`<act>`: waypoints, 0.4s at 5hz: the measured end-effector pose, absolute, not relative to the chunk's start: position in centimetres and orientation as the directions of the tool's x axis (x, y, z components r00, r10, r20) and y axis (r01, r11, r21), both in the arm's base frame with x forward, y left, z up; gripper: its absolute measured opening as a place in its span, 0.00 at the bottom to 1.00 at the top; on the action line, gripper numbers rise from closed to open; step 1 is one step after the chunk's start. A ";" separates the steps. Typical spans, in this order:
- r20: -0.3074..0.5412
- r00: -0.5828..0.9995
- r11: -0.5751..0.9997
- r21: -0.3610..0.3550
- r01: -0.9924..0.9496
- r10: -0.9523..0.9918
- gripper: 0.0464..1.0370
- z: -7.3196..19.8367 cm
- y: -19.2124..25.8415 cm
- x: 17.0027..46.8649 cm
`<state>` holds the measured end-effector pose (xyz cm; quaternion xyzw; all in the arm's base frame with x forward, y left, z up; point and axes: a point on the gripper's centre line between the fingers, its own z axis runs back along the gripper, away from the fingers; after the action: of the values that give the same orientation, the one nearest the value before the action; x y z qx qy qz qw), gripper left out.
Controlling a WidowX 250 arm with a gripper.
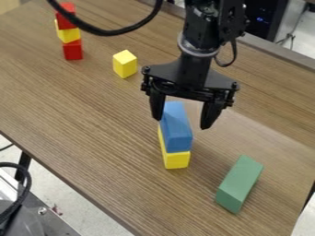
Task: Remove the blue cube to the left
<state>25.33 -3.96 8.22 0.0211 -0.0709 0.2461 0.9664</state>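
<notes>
Camera view | our hand (183, 122) grasping nil, fingers spread nr far end of blue block (177, 133), prob. so we can grip & lift | blue block sits atop yellow block (177, 160), which props it off desk (80, 110).

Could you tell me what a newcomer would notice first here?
Probably the gripper, its fingers spread by the blue block, which lies on a yellow one near the centre. Next, perhaps, the green block at lower right and the red and yellow stack at upper left.
</notes>
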 end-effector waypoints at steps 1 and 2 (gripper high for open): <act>0.135 0.871 0.878 0.005 -0.478 0.473 0.96 7.7 -4.1 25.4; 0.122 0.875 0.881 0.009 -0.472 0.468 0.91 7.1 -4.2 25.5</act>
<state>25.53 -4.17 7.12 0.0194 -0.0582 0.2427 0.9682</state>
